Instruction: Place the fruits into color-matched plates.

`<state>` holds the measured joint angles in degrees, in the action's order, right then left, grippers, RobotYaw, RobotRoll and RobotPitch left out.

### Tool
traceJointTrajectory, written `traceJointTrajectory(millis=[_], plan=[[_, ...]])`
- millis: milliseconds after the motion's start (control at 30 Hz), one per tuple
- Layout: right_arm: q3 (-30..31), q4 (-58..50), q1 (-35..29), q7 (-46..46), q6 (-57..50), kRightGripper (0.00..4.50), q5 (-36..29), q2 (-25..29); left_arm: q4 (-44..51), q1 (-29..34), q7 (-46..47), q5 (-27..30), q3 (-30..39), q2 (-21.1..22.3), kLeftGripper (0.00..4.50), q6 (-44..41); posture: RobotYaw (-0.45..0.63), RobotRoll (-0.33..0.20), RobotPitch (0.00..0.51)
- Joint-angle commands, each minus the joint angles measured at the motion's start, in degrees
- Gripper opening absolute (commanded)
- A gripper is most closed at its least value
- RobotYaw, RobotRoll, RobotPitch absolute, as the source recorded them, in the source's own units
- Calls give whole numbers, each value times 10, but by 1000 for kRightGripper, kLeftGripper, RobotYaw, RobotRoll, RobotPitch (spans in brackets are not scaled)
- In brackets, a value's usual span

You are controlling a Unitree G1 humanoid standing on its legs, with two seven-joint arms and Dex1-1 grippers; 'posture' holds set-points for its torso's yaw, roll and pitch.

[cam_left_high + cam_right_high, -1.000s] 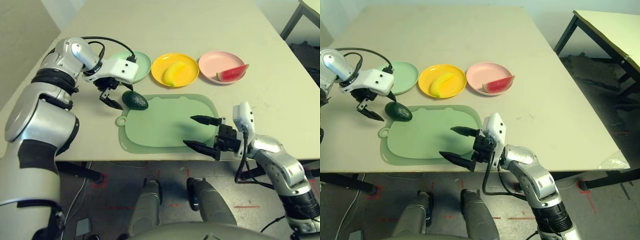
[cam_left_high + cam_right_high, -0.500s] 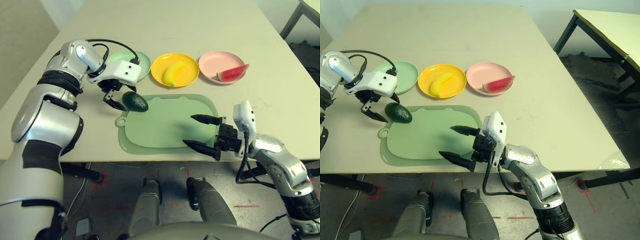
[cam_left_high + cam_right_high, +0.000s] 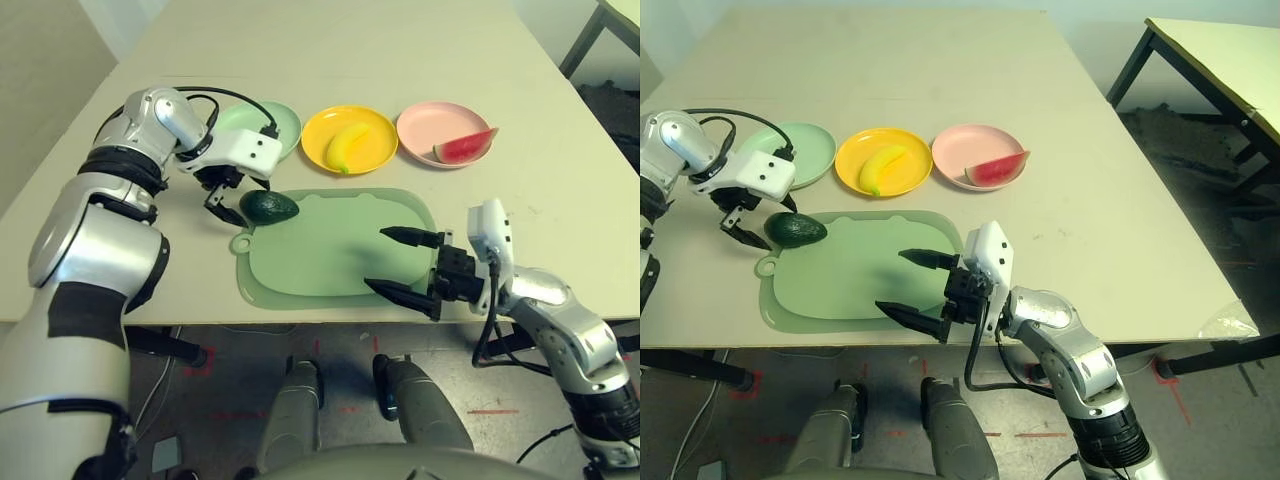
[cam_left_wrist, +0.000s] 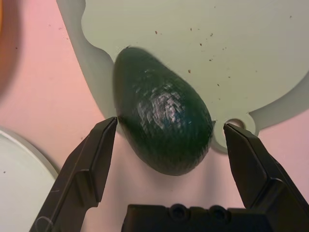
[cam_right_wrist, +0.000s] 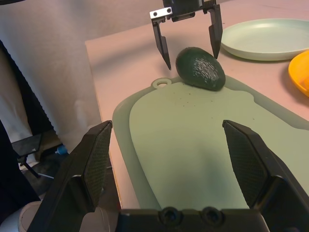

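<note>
The dark green avocado lies on the far left corner of the green cutting board, partly over its edge. My left gripper is open, with one black finger on each side of the avocado's near end and a small gap to each. The banana lies in the yellow plate. A watermelon wedge rests in the pink plate. Just behind the left gripper, the mint green plate holds nothing. My right gripper hangs open over the board's near right part.
The table's near edge runs just in front of the cutting board. A black cable loops over my left wrist. A second table stands off to the far right.
My left gripper has moved in around the avocado, which has turned and now lies more level. The right arm has stayed put.
</note>
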<state>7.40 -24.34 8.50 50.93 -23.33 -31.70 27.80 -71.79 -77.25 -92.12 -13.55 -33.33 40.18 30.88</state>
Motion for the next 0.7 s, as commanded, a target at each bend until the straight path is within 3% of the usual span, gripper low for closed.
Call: traceJointTrajectory(millis=[33, 467, 700], plan=[[-6, -10, -6, -2, -6, 4500, -7, 5, -5, 9, -4, -14, 15, -4, 4487, 2, -277, 0, 196], [-2, -9, -1, -4, -6, 4500, -9, 1, -7, 7, -4, -44, 35, -3, 4487, -7, -274, 0, 196], [2, -5, 2, -3, -3, 4500, -6, -4, -12, -12, -4, -35, 37, -11, 4487, -107, -265, 0, 195]])
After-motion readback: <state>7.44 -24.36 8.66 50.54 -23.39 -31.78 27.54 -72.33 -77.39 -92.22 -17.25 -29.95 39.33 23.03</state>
